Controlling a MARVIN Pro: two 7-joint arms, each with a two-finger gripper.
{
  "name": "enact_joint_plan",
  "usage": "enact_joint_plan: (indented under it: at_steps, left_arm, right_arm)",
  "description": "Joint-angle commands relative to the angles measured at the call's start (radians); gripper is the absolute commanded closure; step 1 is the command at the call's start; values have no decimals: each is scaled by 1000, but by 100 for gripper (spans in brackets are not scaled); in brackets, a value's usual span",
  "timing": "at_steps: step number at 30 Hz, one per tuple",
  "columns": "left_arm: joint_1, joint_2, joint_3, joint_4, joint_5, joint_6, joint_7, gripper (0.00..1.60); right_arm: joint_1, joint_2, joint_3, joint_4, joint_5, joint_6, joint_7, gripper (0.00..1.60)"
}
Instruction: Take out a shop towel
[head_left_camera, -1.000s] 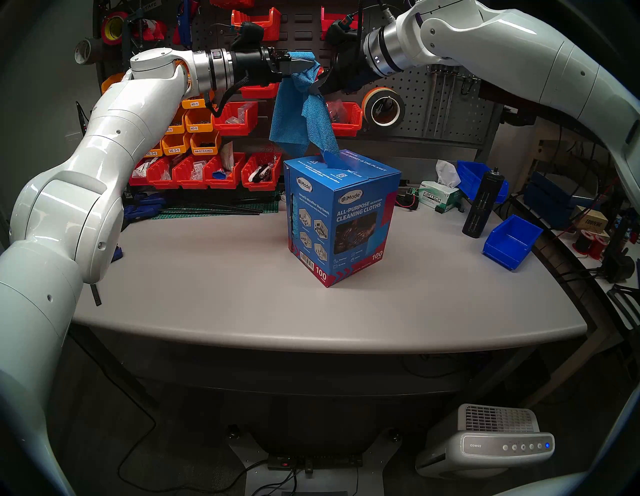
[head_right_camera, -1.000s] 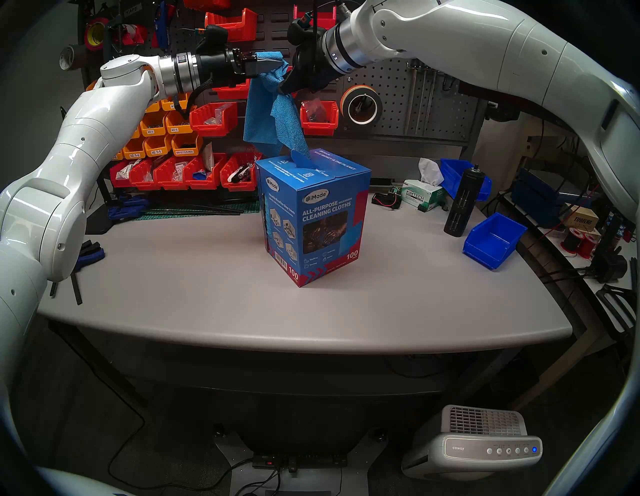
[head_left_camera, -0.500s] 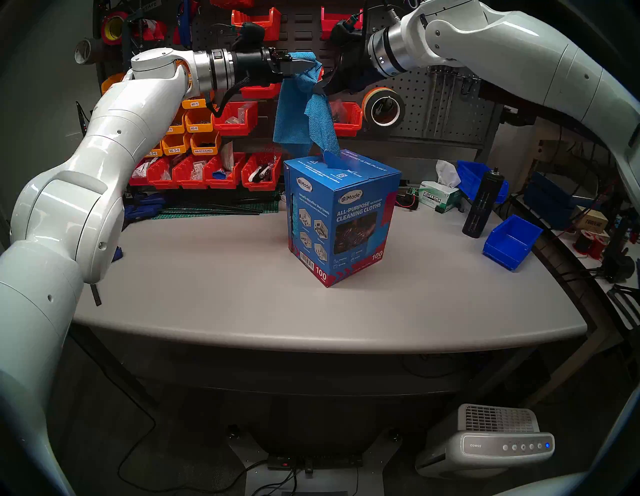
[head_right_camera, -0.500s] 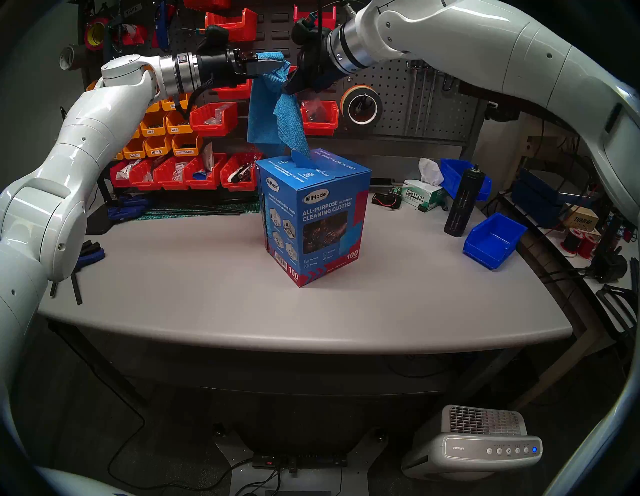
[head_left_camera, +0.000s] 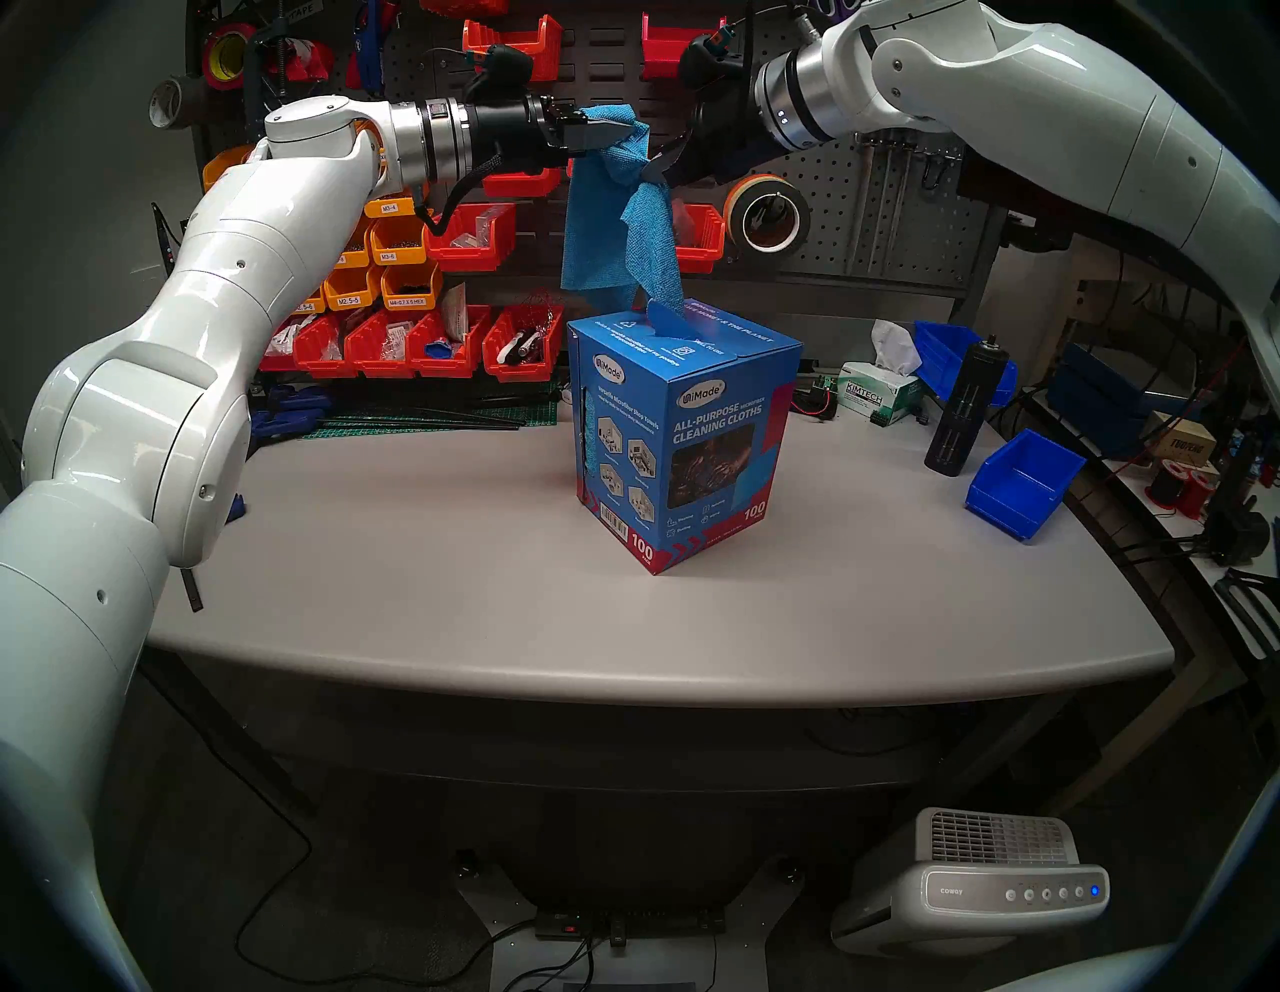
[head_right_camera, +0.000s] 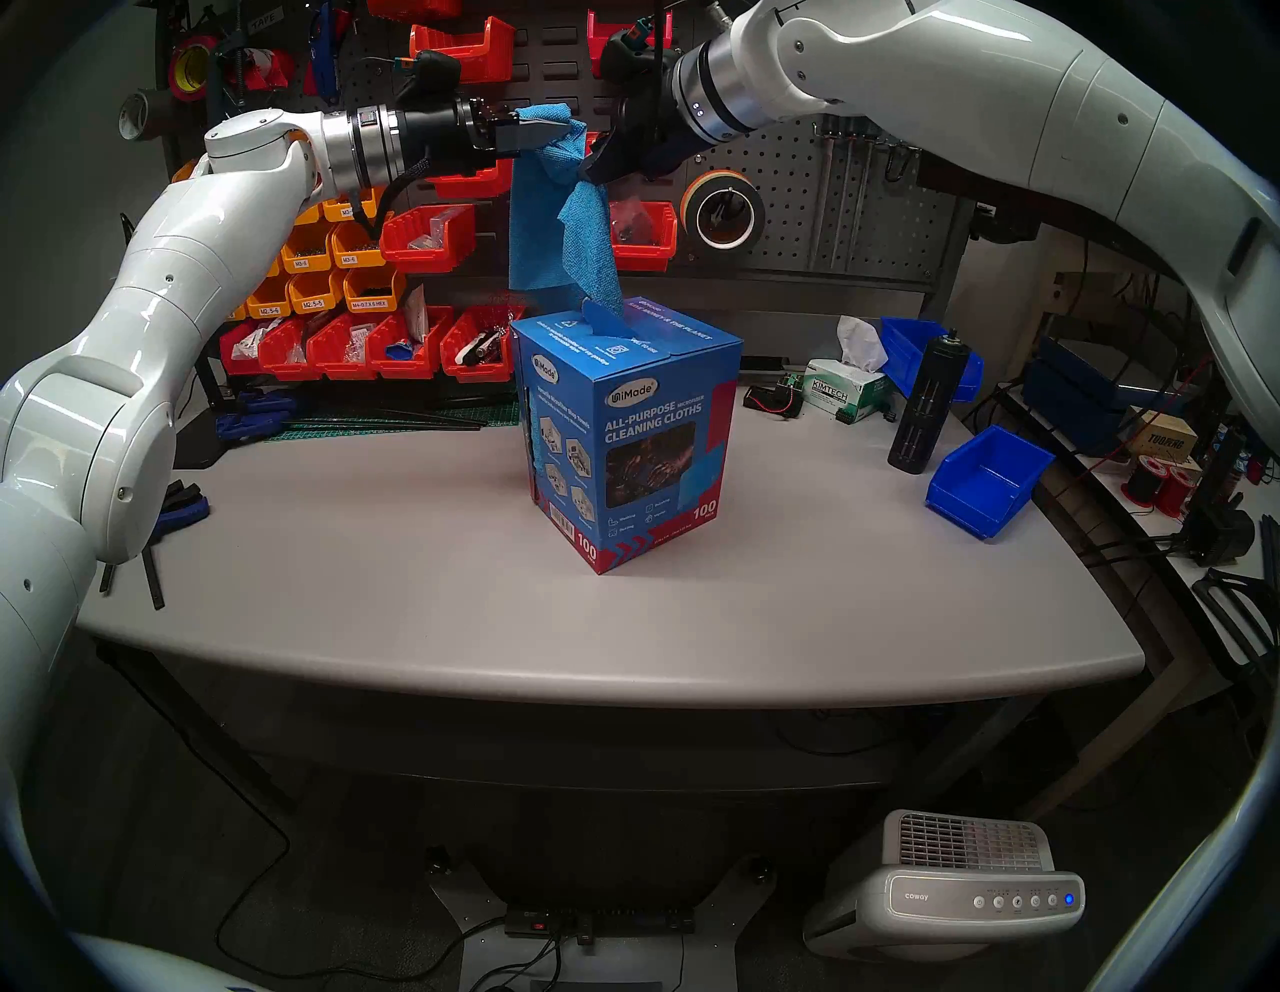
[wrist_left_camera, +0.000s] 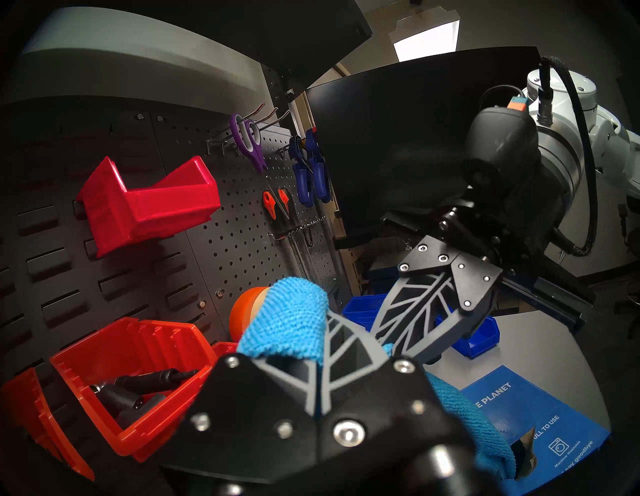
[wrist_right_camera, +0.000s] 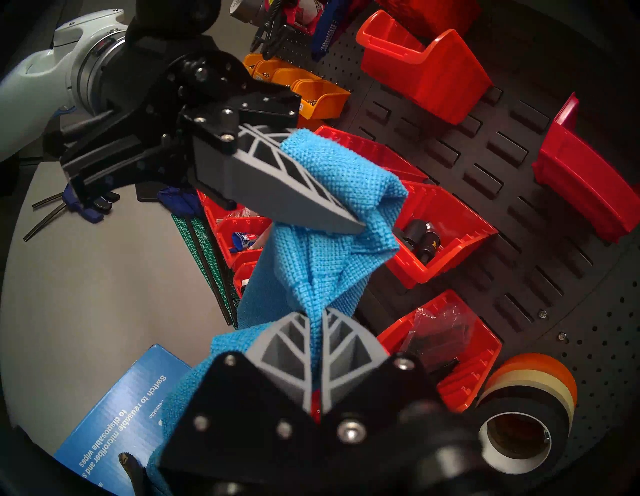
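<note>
Currently mid-extraction: shop towel (head_left_camera: 627, 228) hangs at upper centre of the head view, its tail still in the slot of the blue carton (head_left_camera: 682, 443). Left gripper (head_left_camera: 627, 131) level, clamped on the top fold; right gripper (head_left_camera: 654, 176) angled down, pinching just beside it. Next: lift until the tail clears.

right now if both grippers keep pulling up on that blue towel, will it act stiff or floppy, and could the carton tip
Probably floppy: the shop towel droops in limp folds below the left gripper and right gripper. Its lower end still enters the carton, a tall box, so a snag might tilt it.
</note>
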Motion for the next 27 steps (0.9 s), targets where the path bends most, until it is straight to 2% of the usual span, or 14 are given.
enact_joint_plan:
  at_steps: [1,27]
  left_arm:
    - [-56,7,-26,-10,-11,-2,5,160]
    - [-56,6,-27,-10,-10,-1,1,160]
  right_arm:
    - [55,62,9,2,-22,13,-12,160]
    - [79,136,0,-36,-40,53,-28,160]
